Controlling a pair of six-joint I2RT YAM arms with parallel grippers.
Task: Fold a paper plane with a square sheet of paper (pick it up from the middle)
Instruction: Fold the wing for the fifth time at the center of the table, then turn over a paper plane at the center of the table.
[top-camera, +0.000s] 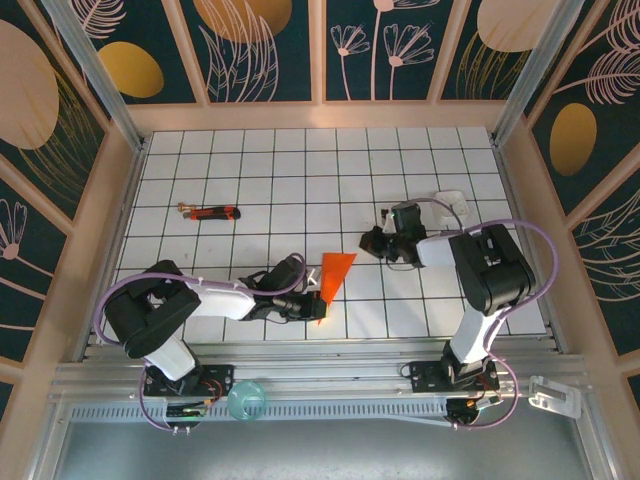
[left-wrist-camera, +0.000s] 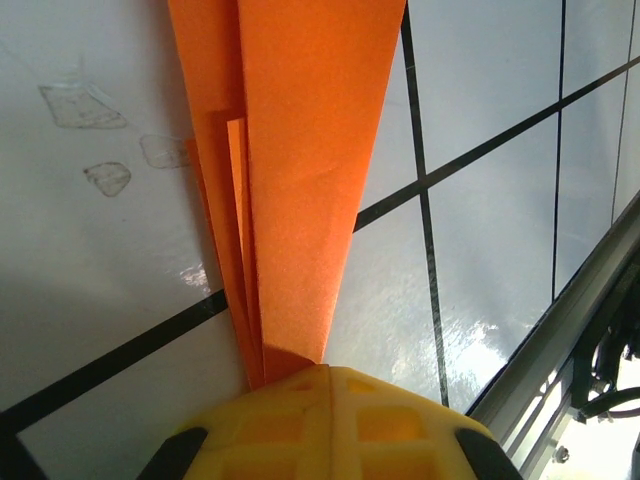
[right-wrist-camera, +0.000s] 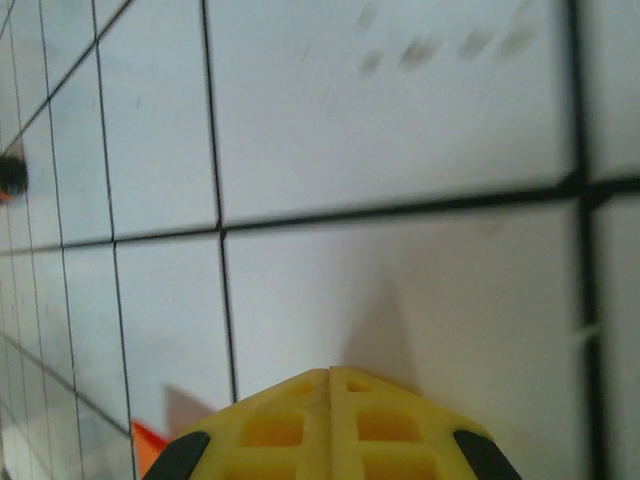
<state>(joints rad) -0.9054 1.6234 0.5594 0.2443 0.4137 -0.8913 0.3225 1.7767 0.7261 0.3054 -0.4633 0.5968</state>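
Observation:
The square sheet of paper is folded into a slim, pointed orange-red paper plane (top-camera: 335, 278), lying near the table's middle front with its wide end pointing away from me. In the left wrist view the paper plane (left-wrist-camera: 300, 150) runs straight out from my yellow jaws, its layered folds showing on the left. My left gripper (top-camera: 310, 303) (left-wrist-camera: 325, 370) is shut on the narrow end. My right gripper (top-camera: 368, 240) (right-wrist-camera: 330, 372) sits just beyond the plane's wide end, shut, nothing between its fingers, low over the white tiles. A corner of the orange paper (right-wrist-camera: 148, 442) shows at its lower left.
A thin red-and-black tool (top-camera: 210, 212) lies at the left of the gridded table (top-camera: 300, 170). A small white square object (top-camera: 452, 203) sits at the right behind my right arm. The metal front rail (left-wrist-camera: 560, 340) runs close to the left gripper. A teal round thing (top-camera: 246, 399) rests on that rail.

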